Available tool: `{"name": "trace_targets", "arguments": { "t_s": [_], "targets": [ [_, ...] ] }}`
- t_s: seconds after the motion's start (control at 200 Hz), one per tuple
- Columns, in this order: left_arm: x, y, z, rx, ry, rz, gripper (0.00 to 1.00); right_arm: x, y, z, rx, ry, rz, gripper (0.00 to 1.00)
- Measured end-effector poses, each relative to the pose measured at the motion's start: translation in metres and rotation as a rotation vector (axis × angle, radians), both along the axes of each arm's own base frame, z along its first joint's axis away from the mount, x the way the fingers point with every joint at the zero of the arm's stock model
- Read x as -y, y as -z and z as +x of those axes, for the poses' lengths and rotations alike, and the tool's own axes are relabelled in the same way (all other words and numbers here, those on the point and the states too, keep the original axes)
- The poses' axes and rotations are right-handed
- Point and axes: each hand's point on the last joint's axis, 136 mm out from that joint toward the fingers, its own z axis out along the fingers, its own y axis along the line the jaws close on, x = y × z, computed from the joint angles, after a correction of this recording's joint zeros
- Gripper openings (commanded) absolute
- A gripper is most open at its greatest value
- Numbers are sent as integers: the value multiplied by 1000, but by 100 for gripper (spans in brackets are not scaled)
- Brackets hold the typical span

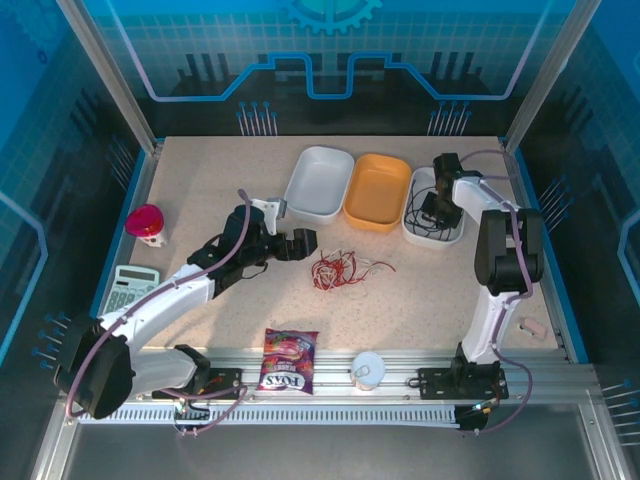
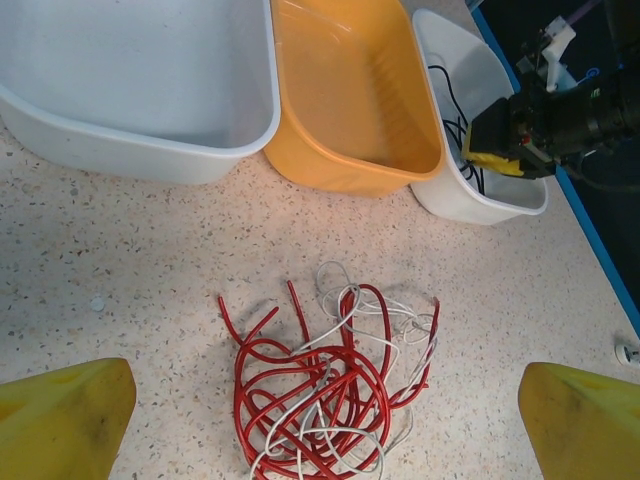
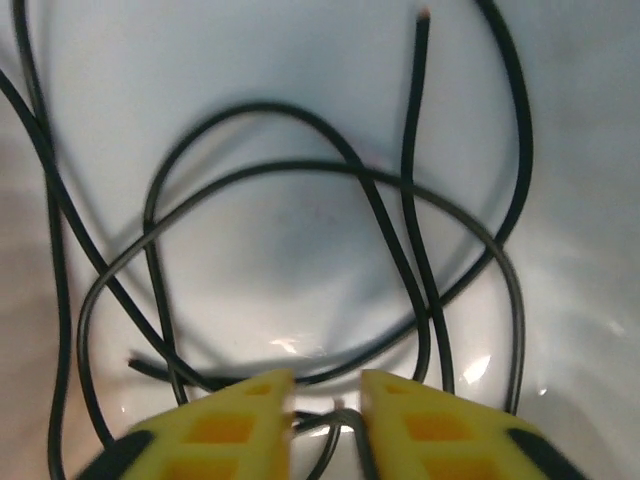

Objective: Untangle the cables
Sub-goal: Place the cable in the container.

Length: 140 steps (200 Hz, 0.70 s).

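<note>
Where cables (image 1: 335, 270) lie, speckled tabletop (image 1: 430, 290), blue walls (image 1: 330, 60)

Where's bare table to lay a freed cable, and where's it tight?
Free: the stretch between the red-and-white tangle and the right arm; also the far-left patch between the red object and the left white bin. Crowded: the right white bin, black cables and right claw inside.

Open table (image 1: 430, 290) — bins (image 2: 340, 175) beyond cables (image 2: 312, 395)

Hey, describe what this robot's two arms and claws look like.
The left arm and right arm are built of white links with black joints, a pale-purple hose trailing along each. The left claw and right claw have yellow fingers.
</note>
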Motion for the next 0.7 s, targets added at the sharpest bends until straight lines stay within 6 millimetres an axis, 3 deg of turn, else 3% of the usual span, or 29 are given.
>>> {"name": "trace_targets", "arguments": {
  "t_s": [0.135,0.43,0.7],
  "targets": [
    [0,2,0,-6,0,3,99,3,-15,8,30,-17,-25,47],
    [0,3,0,-6,0,3,99,15,-51,2,78,-16,-98,59],
    [0,3,0,-8,0,4,99,20,-72,-3,99,-47,-135,90]
  ]
}}
